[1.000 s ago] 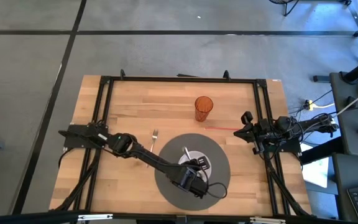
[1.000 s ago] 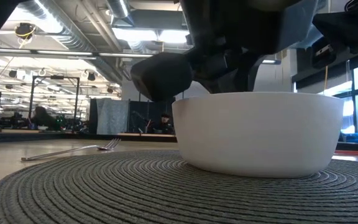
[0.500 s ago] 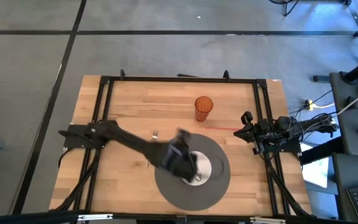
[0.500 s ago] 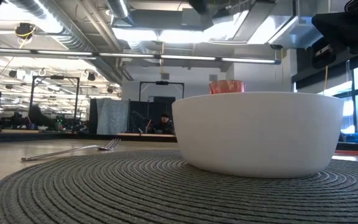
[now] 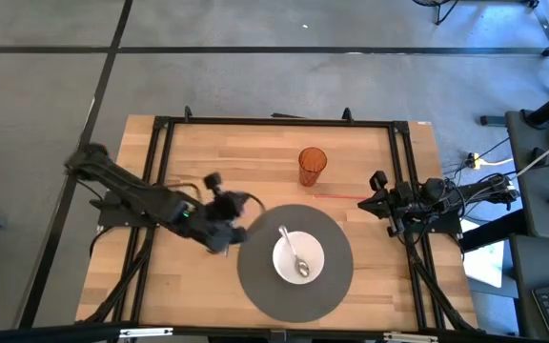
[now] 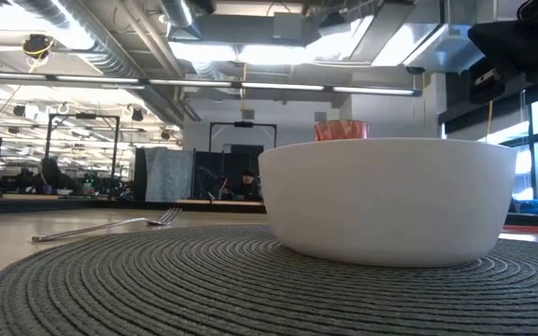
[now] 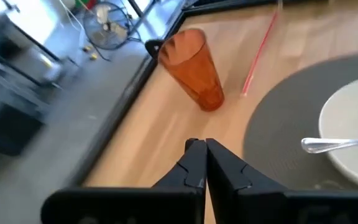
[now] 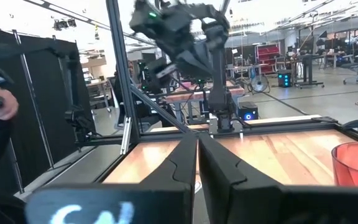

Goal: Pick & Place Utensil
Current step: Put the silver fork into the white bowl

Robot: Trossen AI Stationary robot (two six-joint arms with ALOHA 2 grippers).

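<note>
From above you see the spoon [image 5: 294, 253] lying in the white bowl [image 5: 298, 255] on the round mat [image 5: 255, 286], the left gripper [image 5: 225, 225] apparently just off its edge, while the left wrist shows its fingers [image 7: 192, 163] pressed together, empty, and the right wrist shows the right gripper [image 8: 197, 163] likewise closed.

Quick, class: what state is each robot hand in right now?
Left hand: closed, holding nothing.
Right hand: closed, holding nothing.
</note>
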